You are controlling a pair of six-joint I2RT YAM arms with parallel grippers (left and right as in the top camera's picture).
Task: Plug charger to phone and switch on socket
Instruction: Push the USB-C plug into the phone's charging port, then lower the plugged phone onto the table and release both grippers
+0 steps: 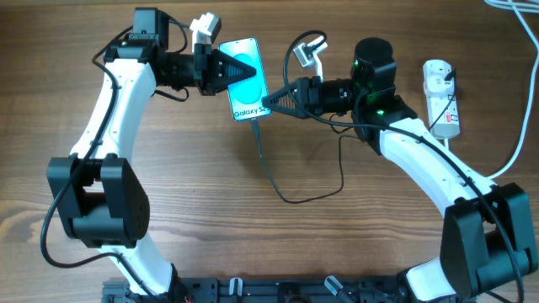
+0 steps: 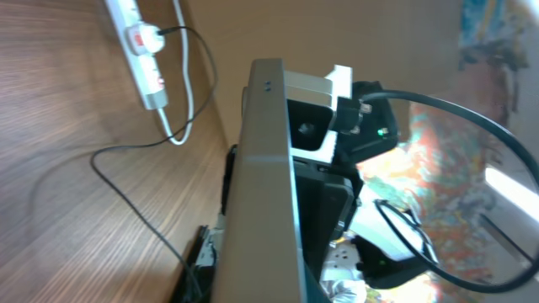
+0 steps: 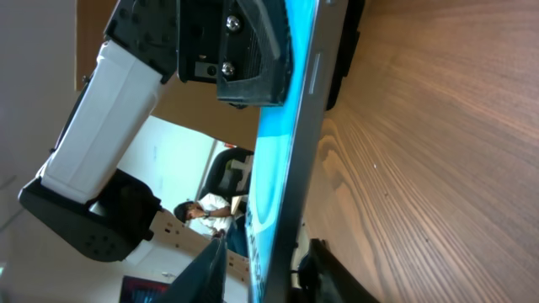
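My left gripper (image 1: 226, 69) is shut on the phone (image 1: 246, 80) and holds it tilted above the table, teal screen and "Galaxy S25" band facing up. The phone shows edge-on in the left wrist view (image 2: 268, 168) and the right wrist view (image 3: 278, 160). My right gripper (image 1: 271, 104) is at the phone's lower right corner. Its fingers (image 3: 269, 251) straddle the phone's edge with gaps, so it is open. The charger, a thin black cable (image 1: 262, 151), reaches the phone's bottom end, but I cannot tell if it is seated. It loops across the table toward the socket (image 1: 440, 99), which has a red mark.
A white adaptor (image 1: 435, 72) sits in the socket, which also shows in the left wrist view (image 2: 143, 50). A thick white cord (image 1: 520, 126) runs along the right edge. The black cable (image 2: 126, 198) lies loose on the wood between both arms.
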